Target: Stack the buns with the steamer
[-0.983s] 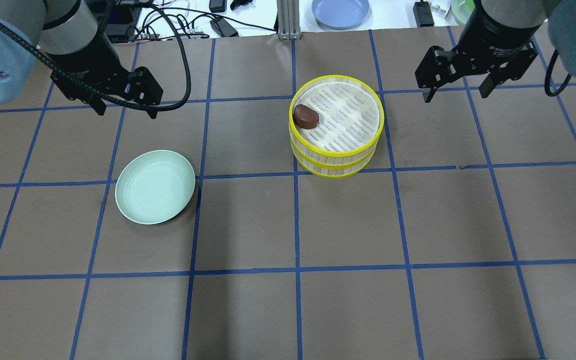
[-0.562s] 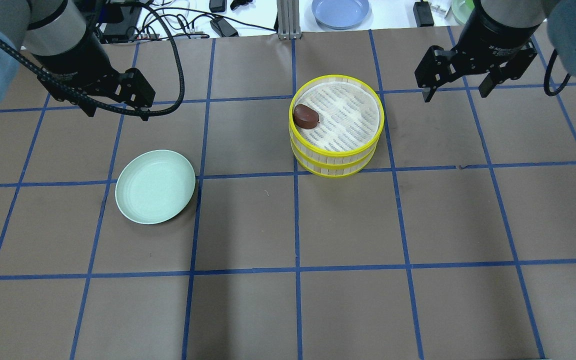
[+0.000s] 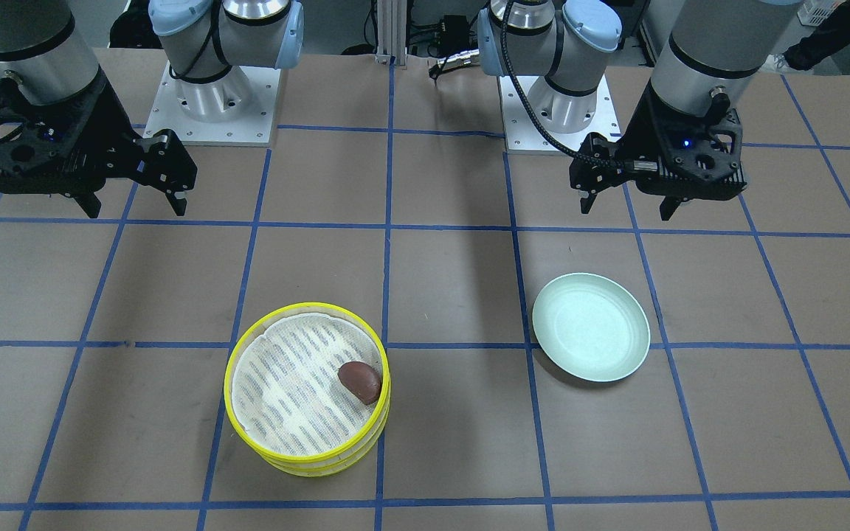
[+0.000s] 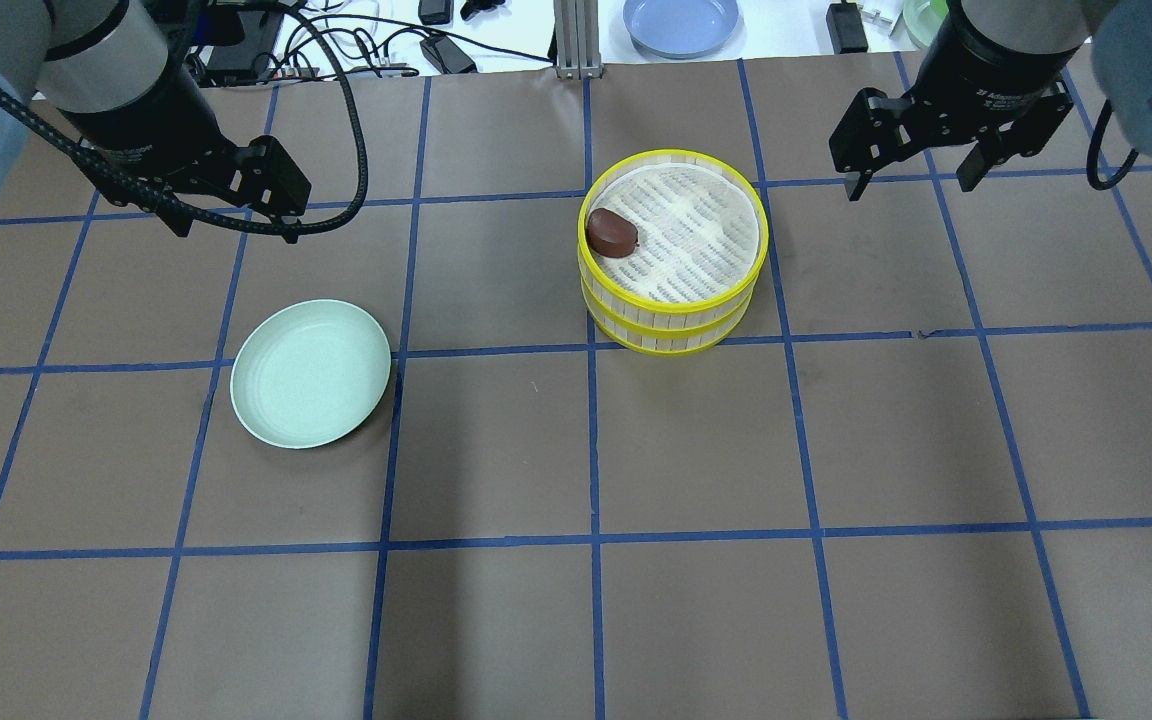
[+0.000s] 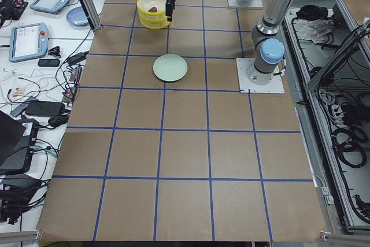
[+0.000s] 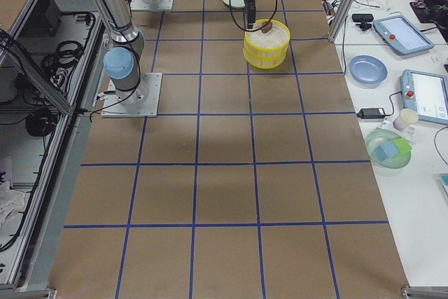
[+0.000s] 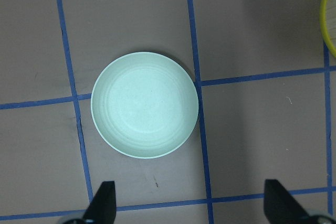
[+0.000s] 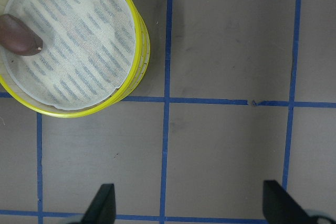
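Note:
The steamer is two yellow-rimmed trays stacked one on the other, right of the table's middle; it also shows in the front view and the right wrist view. The dark reddish-brown bun lies on the upper tray's mesh at its left edge, also seen in the front view and the right wrist view. The cream-white bun is hidden. My left gripper is open and empty, above the table behind the plate. My right gripper is open and empty, to the right of the steamer.
An empty pale green plate sits left of centre, below my left wrist camera. A blue plate and cables lie beyond the table's far edge. The arm bases stand at the robot's side.
My left gripper has shifted a little to the left and back. My right gripper has barely moved. The steamer, bun and plate have not moved.

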### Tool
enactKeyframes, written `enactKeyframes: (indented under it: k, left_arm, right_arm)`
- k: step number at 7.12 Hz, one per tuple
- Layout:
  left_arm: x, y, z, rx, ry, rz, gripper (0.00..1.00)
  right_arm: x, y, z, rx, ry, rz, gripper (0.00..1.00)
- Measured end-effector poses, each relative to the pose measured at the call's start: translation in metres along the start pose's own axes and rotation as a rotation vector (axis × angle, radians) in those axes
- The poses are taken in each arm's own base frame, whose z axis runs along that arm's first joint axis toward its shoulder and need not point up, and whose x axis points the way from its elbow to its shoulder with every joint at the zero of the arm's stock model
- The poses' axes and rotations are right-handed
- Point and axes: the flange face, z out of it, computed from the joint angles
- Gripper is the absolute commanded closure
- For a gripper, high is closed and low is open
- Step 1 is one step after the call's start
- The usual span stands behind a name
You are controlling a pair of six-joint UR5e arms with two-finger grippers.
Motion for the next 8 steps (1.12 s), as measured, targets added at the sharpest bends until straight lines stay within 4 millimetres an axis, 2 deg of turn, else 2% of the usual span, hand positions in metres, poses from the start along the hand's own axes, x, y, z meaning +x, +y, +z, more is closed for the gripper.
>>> enactKeyframes:
  k: [8]
  left_arm:
    - [0.0039,-0.0002,0.0075,-0.02,0.001,-0.011,0.0]
  right_arm:
    - [-0.0024,0.0027,-0.002,0.002,-0.001,0.012,0.0]
